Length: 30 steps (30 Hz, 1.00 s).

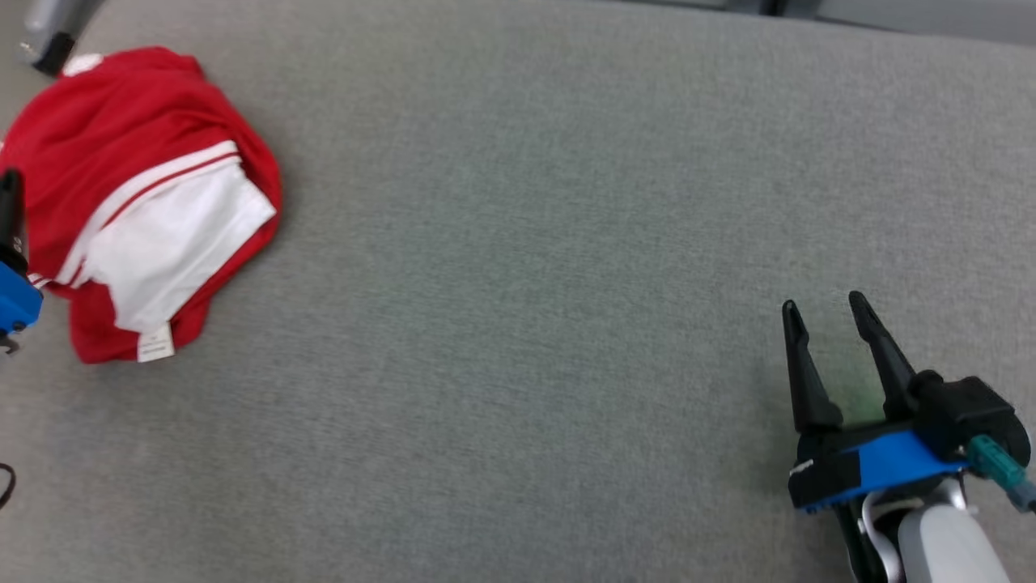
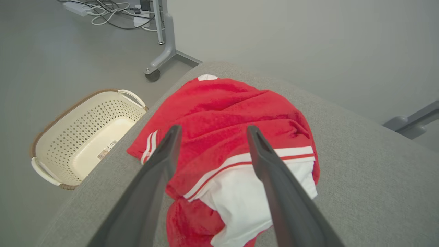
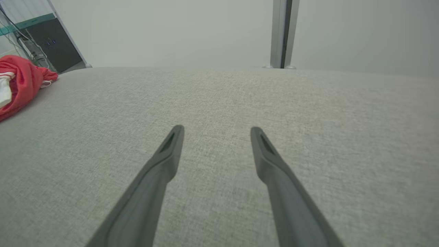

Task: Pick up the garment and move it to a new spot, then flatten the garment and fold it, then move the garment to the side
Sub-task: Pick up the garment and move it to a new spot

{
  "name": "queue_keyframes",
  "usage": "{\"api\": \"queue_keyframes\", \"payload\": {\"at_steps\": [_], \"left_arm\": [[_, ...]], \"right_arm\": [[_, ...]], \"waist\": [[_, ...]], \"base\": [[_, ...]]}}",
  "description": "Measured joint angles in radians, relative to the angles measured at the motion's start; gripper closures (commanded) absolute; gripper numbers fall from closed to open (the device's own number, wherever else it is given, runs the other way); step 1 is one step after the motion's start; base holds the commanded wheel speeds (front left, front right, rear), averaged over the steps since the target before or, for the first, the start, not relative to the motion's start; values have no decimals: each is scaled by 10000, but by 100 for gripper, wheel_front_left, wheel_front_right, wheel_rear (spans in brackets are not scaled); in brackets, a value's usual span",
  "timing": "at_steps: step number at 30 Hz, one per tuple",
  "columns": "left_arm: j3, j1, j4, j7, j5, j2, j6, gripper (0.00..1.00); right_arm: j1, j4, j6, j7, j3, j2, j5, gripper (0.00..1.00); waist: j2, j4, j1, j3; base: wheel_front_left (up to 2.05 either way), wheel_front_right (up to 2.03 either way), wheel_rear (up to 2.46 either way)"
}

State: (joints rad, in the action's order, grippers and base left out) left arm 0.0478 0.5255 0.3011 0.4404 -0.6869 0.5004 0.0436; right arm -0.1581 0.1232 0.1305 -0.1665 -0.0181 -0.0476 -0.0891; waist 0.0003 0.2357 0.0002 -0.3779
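Note:
A red garment (image 1: pixel 129 154) with white panels and stripes lies folded in a rough bundle at the far left of the grey padded table (image 1: pixel 534 243). In the left wrist view the garment (image 2: pixel 223 113) sits just beyond my left gripper (image 2: pixel 213 129), whose fingers stand open above it with nothing between them. At the left edge of the head view one dark finger (image 1: pixel 10 214) of that gripper pokes in beside the cloth. My right gripper (image 1: pixel 827 306) rests open at the lower right, far from the garment (image 3: pixel 19 85), over bare table (image 3: pixel 219 103).
A cream perforated laundry basket (image 2: pixel 82 137) stands on the floor beside the table's left end. Cables and a wheeled stand leg (image 2: pixel 161 51) lie beyond it. A metal post (image 3: pixel 283 34) rises behind the table's far edge.

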Motion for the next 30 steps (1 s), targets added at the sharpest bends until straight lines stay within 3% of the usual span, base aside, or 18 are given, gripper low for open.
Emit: {"api": "queue_keyframes", "payload": {"at_steps": [12, 16, 17, 18, 19, 30], "left_arm": [[-196, 560, 2155, -79, 100, 320, -245, 0], [-107, 742, 3317, -82, -167, 360, -552, 0], [-136, 759, 3522, -88, -165, 341, -619, 50], [-155, 775, 3699, -159, -155, 341, -621, 88], [-176, 821, 3845, -215, -142, 347, -625, 100], [-389, 1706, 4161, -1751, 362, 650, -1068, 100]], "right_arm": [[-11, -1557, 0, 677, 6, 0, 290, 0], [100, -1695, 0, 734, 48, -2, 249, 0], [126, -1703, 0, 748, 42, 0, 238, 0], [142, -1718, 2, 773, 38, 0, 198, 0], [159, -1726, 0, 777, 29, 2, 165, 0], [288, -1319, 0, 587, 56, -2, -224, 0]], "waist": [[0, -1049, -1, -1006], [0, -1333, -1, -1049], [1, -1380, -1, -1028], [0, -1425, -1, -1002], [0, -1461, -2, -968], [-2, -1304, -4, 132]], "base": [[0, 0, 0], [0, 0, 0], [0, 0, 0], [0, 0, 0], [0, 0, 0], [0, 0, 0]]}}
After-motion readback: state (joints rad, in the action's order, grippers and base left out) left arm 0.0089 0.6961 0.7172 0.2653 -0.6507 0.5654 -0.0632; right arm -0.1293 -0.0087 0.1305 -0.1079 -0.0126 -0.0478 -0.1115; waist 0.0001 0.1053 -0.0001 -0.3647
